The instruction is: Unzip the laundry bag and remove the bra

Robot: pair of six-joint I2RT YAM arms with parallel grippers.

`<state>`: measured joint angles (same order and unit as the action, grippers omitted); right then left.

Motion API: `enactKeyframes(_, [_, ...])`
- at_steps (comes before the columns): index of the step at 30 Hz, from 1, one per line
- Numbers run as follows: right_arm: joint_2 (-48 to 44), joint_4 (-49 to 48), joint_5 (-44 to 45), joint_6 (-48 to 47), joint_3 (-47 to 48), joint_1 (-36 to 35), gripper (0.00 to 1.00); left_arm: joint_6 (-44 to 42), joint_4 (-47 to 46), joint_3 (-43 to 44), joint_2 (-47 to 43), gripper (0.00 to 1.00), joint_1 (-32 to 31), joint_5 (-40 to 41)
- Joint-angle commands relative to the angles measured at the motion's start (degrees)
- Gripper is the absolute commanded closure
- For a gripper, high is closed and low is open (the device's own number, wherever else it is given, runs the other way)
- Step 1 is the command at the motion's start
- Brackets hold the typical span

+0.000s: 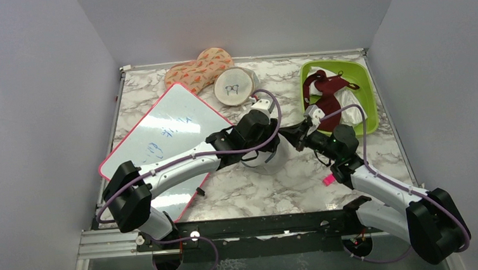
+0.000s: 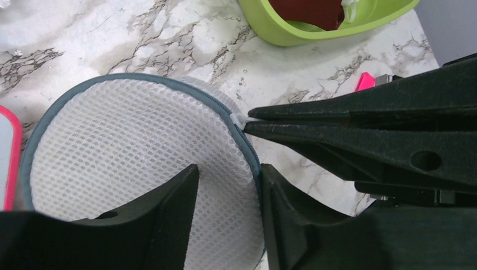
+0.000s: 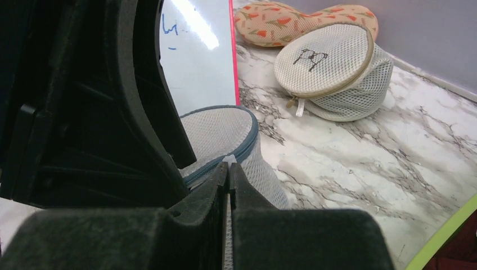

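Your laundry bag [image 2: 129, 152] sits near the middle of the counter, slightly toward the near edge and just off the whiteboard's [image 1: 160, 131] right corner. Your right gripper [image 3: 229, 171] is clenched on the white zip pull [image 2: 238, 118] at the bag's grey-blue rim. Your left gripper [image 2: 229, 180] straddles that rim and is still closing on the mesh wall, though its fingertips are partly hidden. The visible stretch of zip looks closed.
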<state>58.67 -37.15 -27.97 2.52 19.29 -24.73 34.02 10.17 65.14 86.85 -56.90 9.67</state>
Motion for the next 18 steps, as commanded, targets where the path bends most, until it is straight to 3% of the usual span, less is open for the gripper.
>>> enactKeyframes(1, [-0.68,-2.88,-1.47,0.55,-0.74,0.19,0.99,-0.64,0.90,1.83,0.36,0.71,-0.40,2.16])
enactKeyframes(7, [-0.20,-2.19,-0.42,-0.18,-0.77,0.22,0.99,-5.31,1.98,1.40,-0.97,0.94,-0.40,1.75])
enactKeyframes(18, [1.49,1.50,2.44,-2.47,1.40,0.21,0.99,-17.14,2.57,-2.44,-6.07,1.00,-0.40,-0.53])
